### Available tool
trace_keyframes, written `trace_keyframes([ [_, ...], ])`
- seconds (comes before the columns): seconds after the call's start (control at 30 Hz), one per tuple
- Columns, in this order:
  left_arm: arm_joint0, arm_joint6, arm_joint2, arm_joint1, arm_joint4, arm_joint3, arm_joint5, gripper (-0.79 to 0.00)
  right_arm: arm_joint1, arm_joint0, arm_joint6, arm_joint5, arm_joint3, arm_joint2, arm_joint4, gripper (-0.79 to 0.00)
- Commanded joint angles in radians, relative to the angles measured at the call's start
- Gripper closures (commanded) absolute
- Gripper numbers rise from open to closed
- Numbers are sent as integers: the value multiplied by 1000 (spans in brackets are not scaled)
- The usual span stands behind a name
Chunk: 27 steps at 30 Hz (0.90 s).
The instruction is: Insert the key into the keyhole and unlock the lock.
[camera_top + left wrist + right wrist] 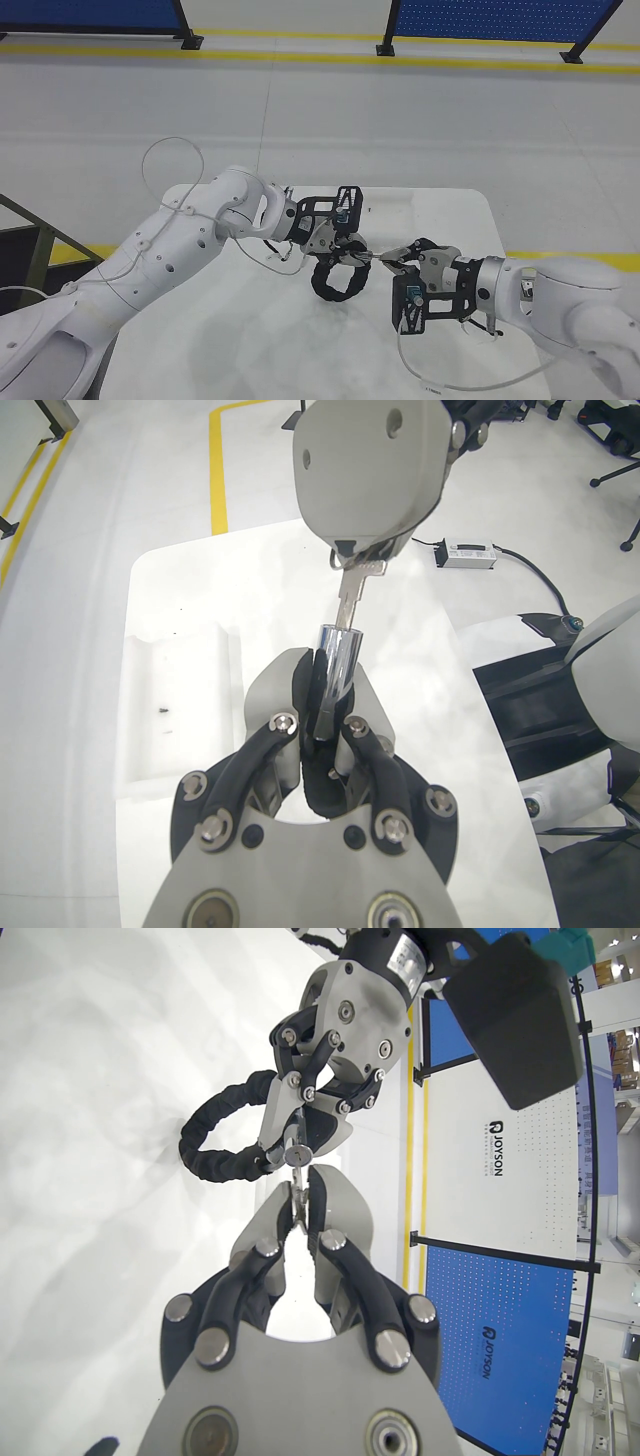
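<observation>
1. Top view: both arms meet over the middle of the table (440, 210). The left gripper (345, 248) has its jaws clamped on the lock (335, 280), and the black cable hangs in a loop below. The right gripper (395, 262) has its jaws pinched narrow on the key (378, 258). Key and lock are held in the air, nose to nose.

2. Left wrist view: the jaws squeeze the lock's chrome cylinder (340, 655) along its body, leaving the end free. The key (352, 587) points down at that end, with its blade tip at the rim. I cannot tell whether it has gone in. Polished round metal like this looks slick and may roll in the pads when twisted, so I'd want a firm mid-body grip.

3. Right wrist view: the key (298, 1178) is gripped by its flat head with the blade bare, which looks the right hold for something thin, stiff and light. The keyhole (298, 1157) shows on the cylinder face just above the tip. The cable (210, 1128) looks floppy and would give no support.
</observation>
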Motion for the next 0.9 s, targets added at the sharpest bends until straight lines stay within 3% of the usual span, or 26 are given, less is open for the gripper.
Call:
trace_keyframes([
  [0.0,-2,1,3,0,-2,1,0,0,-3,1,5,-1,0,-1,11,0],
  [0.13,-6,4,4,-1,9,-3,0,0,-8,-9,37,19,0,-3,90,0],
  [0.47,0,43,-8,-8,99,-21,0,0,-13,-32,293,268,0,47,642,0],
  [0.73,13,71,-17,-15,146,-20,0,0,-15,-62,366,376,0,98,794,0],
  [0.8,16,73,-19,-15,154,-16,0,0,-16,-67,371,374,0,105,802,-785],
  [0.87,19,63,-22,-15,162,-6,0,0,-18,-74,372,375,0,110,808,-785],
])
